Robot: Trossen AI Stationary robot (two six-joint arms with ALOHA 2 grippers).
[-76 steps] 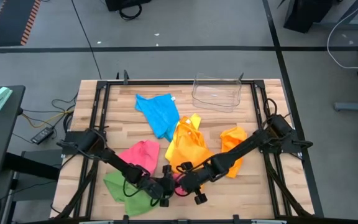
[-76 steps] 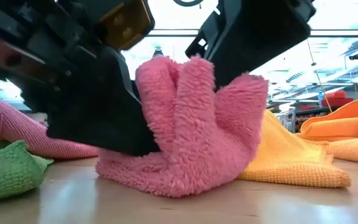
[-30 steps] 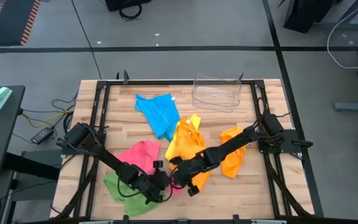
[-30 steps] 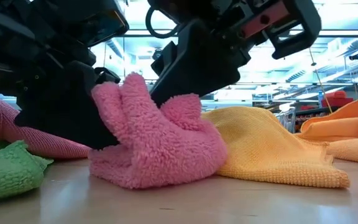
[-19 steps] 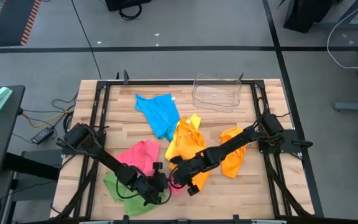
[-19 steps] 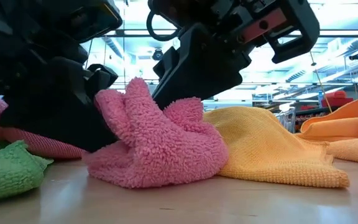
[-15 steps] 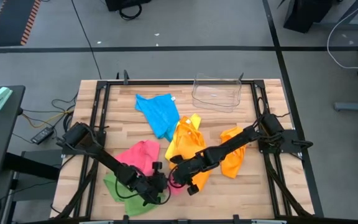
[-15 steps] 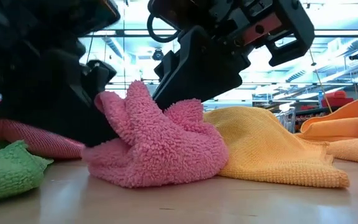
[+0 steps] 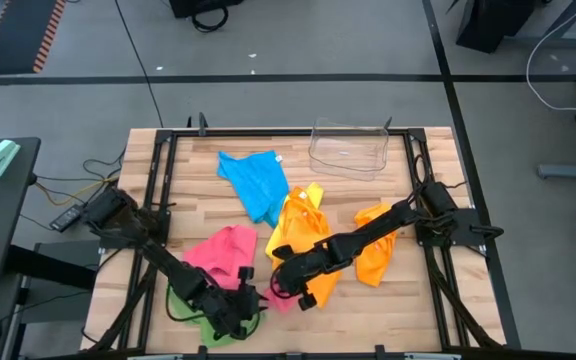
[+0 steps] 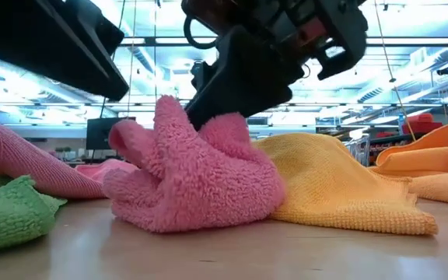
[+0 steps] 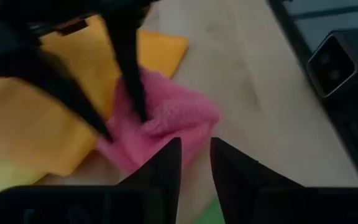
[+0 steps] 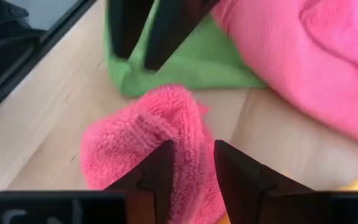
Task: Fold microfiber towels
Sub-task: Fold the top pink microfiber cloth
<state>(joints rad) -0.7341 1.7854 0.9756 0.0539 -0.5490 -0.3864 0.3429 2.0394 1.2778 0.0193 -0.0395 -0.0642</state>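
Right claw (image 12: 188, 163), fingers slightly apart, straddles the bunched pink towel (image 10: 197, 175); left claw (image 11: 194, 163) likewise parted, holding nothing. Soft, floppy cloth: best pinched at a corner.

Legible text, labels, brands, numbers, signs: none in any view. The towels, the arms and the wooden table (image 9: 388, 300) carry no marking that can be read. Distant items in the room behind the table are too small to make out.
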